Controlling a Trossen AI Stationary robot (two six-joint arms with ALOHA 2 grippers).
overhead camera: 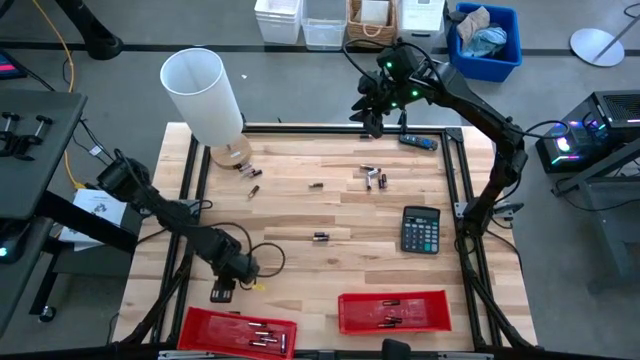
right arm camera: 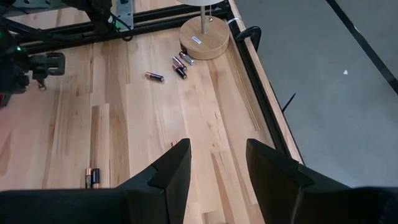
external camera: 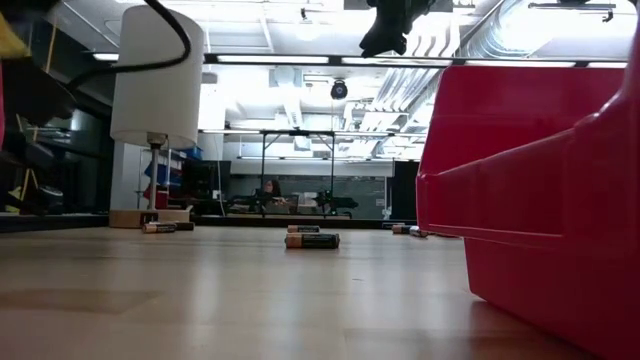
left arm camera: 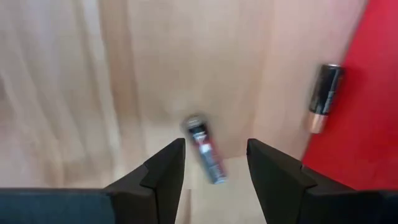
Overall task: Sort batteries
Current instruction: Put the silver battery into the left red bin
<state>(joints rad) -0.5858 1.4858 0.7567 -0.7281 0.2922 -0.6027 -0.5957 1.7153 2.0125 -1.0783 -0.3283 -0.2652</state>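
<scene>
Small dark and silvery batteries lie scattered on the wooden table (overhead camera: 300,215): a few by the lamp base (overhead camera: 250,172), a cluster at the far middle (overhead camera: 372,175), and three in the middle (overhead camera: 321,236). More lie in two red bins (overhead camera: 238,330) (overhead camera: 393,310). My left gripper (overhead camera: 226,288) (left arm camera: 214,162) is open near the left bin's far edge. A blurred battery (left arm camera: 205,152) shows between its fingers, touching neither. My right gripper (overhead camera: 374,112) (right arm camera: 214,158) is open, raised above the far edge.
A white lamp (overhead camera: 205,95) stands at the far left corner. A black calculator (overhead camera: 421,229) lies at the right and a blue-and-black tool (overhead camera: 418,141) at the far right. A black frame (overhead camera: 455,165) rims the table. The red bin (external camera: 540,200) fills the low view's right.
</scene>
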